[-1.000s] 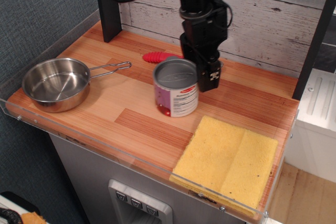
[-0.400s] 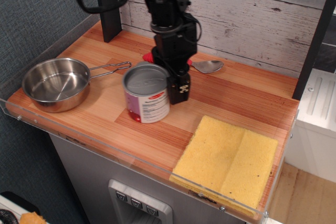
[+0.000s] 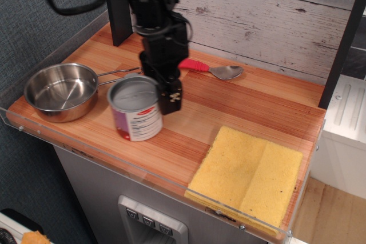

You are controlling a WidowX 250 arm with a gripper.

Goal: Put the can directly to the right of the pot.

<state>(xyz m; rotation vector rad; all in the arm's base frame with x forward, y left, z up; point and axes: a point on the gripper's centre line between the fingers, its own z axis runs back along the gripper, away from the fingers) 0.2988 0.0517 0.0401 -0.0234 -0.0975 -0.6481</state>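
One can (image 3: 136,109), just right of the pot (image 3: 59,91), stands clasped by the fingers (image 3: 170,96).

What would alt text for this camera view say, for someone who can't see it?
A black robot gripper holds a labelled can just right of a shiny steel pot on a wooden counter. A red-handled spoon lies behind, a yellow sponge cloth at front right.

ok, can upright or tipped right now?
Roughly upright: the can shows its grey lid on top and label text level. The gripper is at its rim; whether its base touches the counter, cannot tell.
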